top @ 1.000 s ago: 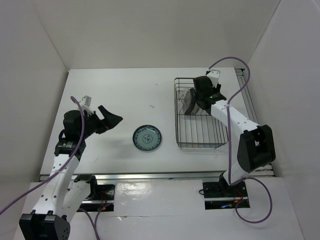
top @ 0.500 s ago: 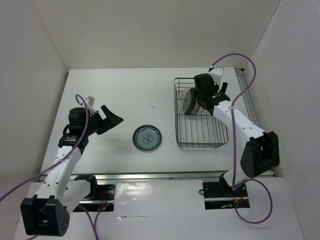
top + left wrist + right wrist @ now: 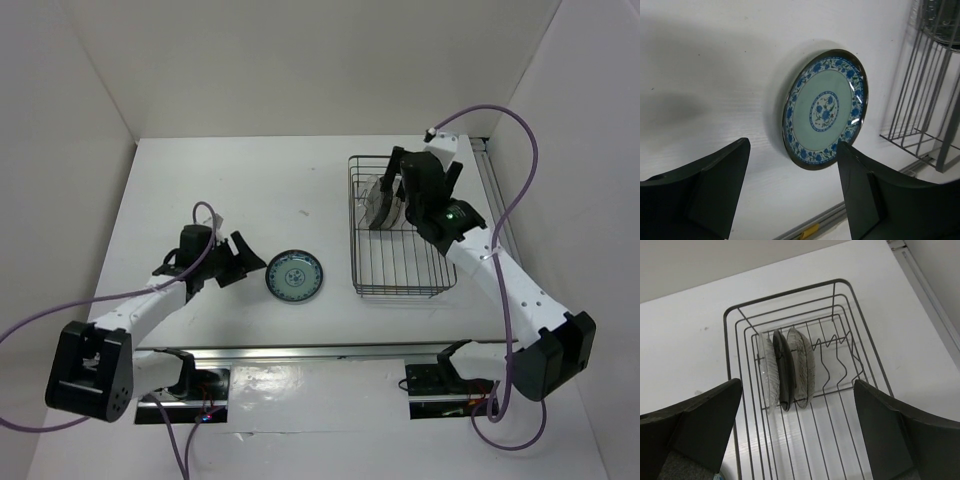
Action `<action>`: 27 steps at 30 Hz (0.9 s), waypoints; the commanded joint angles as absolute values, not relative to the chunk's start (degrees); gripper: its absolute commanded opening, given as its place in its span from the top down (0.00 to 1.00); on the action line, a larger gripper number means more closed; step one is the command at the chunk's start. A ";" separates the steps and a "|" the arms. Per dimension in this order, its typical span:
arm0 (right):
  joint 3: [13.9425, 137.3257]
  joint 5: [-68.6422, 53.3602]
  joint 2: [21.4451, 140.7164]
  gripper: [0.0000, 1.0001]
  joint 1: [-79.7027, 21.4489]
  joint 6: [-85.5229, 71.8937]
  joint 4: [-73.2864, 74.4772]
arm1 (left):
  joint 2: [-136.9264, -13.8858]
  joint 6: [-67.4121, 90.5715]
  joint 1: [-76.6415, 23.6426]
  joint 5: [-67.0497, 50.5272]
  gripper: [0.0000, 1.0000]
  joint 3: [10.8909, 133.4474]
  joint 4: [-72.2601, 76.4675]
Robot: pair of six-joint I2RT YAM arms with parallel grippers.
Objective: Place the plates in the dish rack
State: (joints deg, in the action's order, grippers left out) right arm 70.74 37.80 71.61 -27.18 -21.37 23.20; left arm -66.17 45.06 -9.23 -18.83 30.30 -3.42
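The top view looks down from above and behind the arms (image 3: 505,280), far enough to take in the whole table (image 3: 200,180), the rack (image 3: 402,250) and the blue plate (image 3: 294,275); the left wrist view sits low and close, facing across the table past its own fingers (image 3: 715,185) at that plate, the rack's corner at its right edge; the right wrist view looks steeply down into the rack between its own fingers (image 3: 695,425); all three share the rack.
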 commanded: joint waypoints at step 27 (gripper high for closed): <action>68.91 33.58 66.71 0.00 -29.36 -19.16 18.54 | -86.04 49.39 -18.11 -12.48 0.57 30.23 10.99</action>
State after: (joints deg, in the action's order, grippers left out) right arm 68.86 33.71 68.69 -28.75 -19.81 20.58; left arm -84.18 49.91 -17.43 -13.15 29.89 13.52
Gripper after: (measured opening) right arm 0.999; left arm 0.463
